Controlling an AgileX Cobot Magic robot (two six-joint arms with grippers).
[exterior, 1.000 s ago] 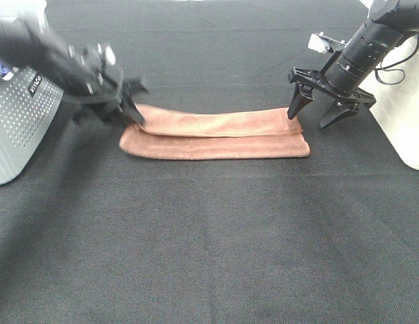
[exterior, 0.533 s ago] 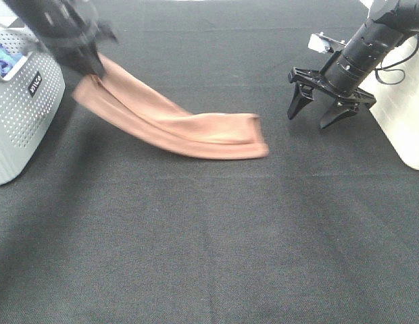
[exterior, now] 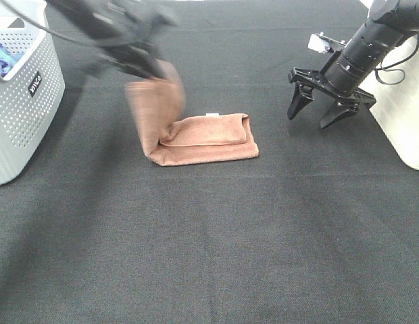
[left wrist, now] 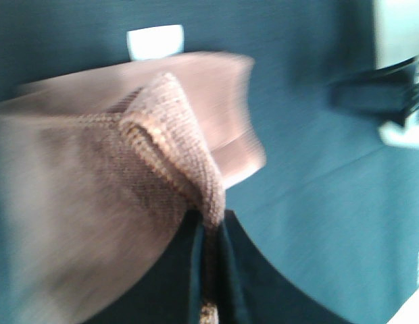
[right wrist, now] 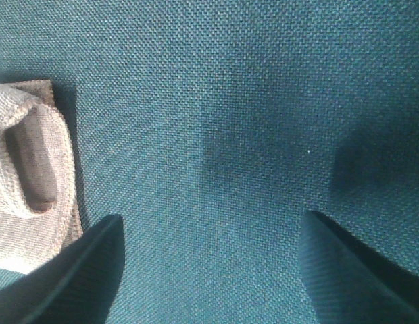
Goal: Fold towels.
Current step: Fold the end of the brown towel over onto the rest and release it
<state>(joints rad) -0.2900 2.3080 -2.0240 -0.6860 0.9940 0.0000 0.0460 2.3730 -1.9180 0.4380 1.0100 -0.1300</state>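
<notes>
Towel (exterior: 209,138) runs rightward from our left end effector (exterior: 150,66), clamped on its raised end; right end effector (exterior: 308,120) hangs open

even, soft light; left end effector (exterior: 157,69) and towel (exterior: 211,138) motion-blurred.

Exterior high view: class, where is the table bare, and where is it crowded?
Free: the whole near table in front of the towel, and the gap between towel and right gripper. Crowded: beside the basket, where the left gripper holds the towel's end.

A robot lab bench, judging by the black-clothed table (exterior: 209,256) and perforated basket (exterior: 23,118).
</notes>
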